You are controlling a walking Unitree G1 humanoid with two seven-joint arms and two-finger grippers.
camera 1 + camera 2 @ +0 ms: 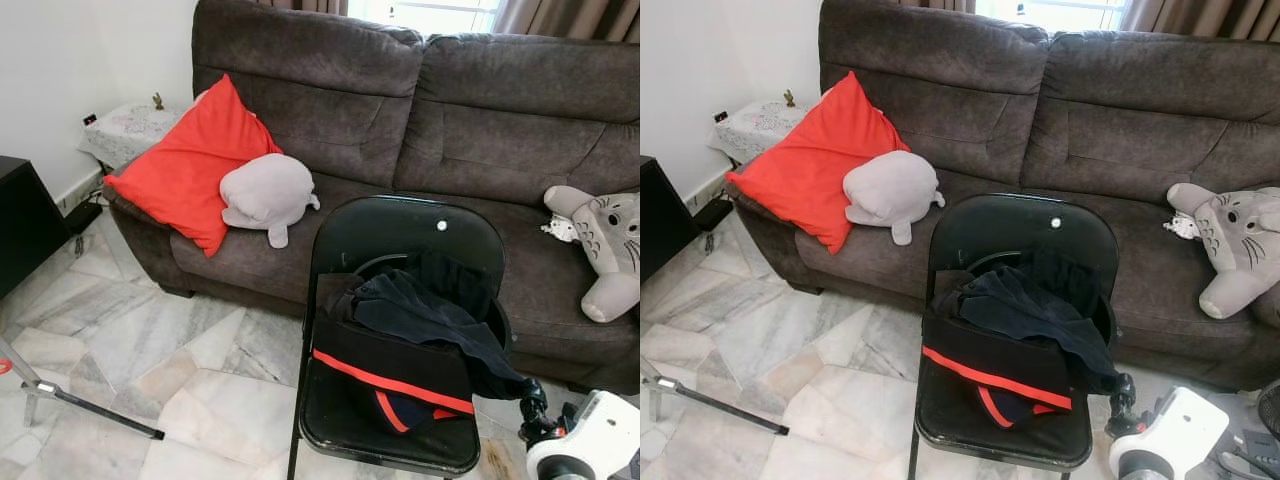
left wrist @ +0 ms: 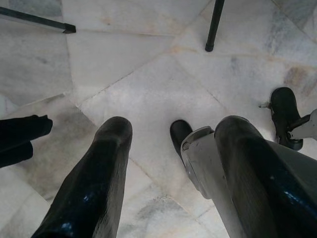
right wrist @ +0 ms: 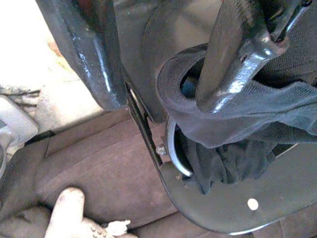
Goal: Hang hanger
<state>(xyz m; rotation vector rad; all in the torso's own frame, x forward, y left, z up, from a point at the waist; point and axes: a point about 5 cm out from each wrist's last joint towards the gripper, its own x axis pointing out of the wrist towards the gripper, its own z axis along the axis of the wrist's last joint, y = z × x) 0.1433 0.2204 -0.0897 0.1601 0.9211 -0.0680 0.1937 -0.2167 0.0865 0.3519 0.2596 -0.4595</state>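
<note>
- Looking down from my head, I see a black folding chair (image 1: 400, 235) standing on the marble floor (image 1: 150, 350) in front of a dark brown sofa (image 1: 450, 110).
- A dark navy garment (image 1: 420, 310) with a red stripe lies heaped on the chair's seat and against its backrest.
- The hanger (image 1: 378, 262) shows as a thin dark curved arc rising out of the cloth just in front of the backrest; the rest of it is buried in the fabric.
- My right claw (image 3: 163, 64) is at the side of the chair, its two glossy black fingers spread apart, one of them pushed into a fold of the dark cloth; it grips nothing that I can see.
- In my right wrist view a pale curved bar, likely the hanger, runs under the cloth beside the chair's edge.
- My left claw (image 2: 171, 173) hangs over the floor, fingers apart and holding nothing.
- On the sofa sit a red cushion (image 1: 190, 165), a grey plush (image 1: 265, 195) leaning on it, and another grey plush toy (image 1: 605, 240) at the far end.
</note>
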